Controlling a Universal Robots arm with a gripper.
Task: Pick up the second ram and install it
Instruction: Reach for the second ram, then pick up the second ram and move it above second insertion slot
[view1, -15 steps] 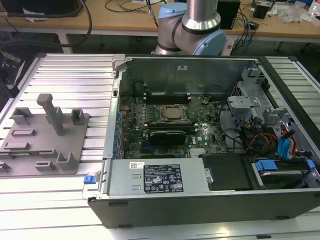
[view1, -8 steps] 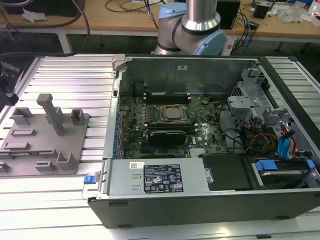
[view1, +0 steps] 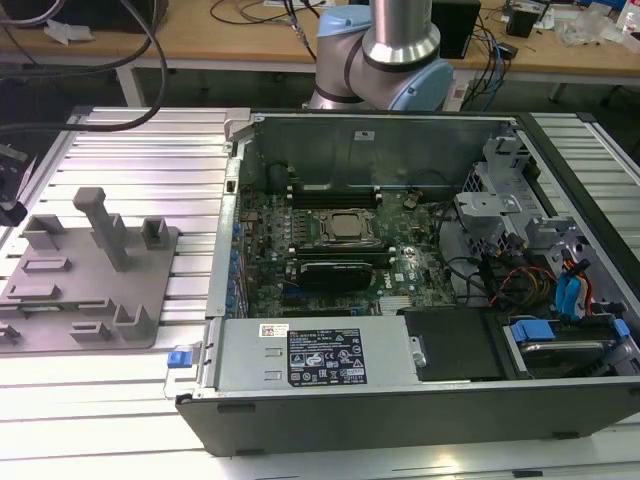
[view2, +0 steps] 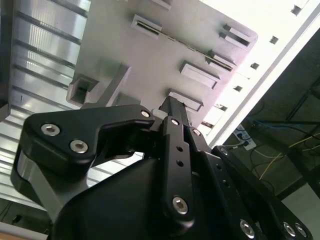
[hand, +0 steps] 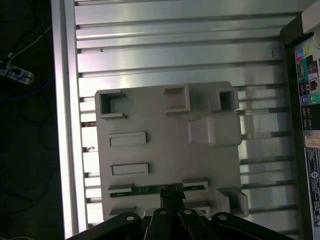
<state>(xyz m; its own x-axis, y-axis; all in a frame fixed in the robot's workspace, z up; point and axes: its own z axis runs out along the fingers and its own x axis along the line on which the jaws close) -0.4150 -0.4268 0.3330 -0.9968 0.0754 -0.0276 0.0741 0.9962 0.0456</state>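
Starting with the slotted aluminium counter, it carries the open computer case on the exterior view's right and a grey fixture tray on the exterior view's left, the two near each other. Inside the case the motherboard lies exposed around the CPU socket; which memory slots beside it are filled cannot be told. The task looks to be in its early part. In the first wrist view the second ram stands on edge in its slot on the tray, a thin greenish strip with a small bracket at each end, not yet lifted. The gripper hangs over the tray in line with the middle of that strip, apparently above it rather than on it. The jaws look drawn together with nothing between them. The room over the tray is open; the nearest obstacles are the low raised blocks beside the strip and the taller post. The case walls hem the board in on all sides, so it seems reachable only from above.
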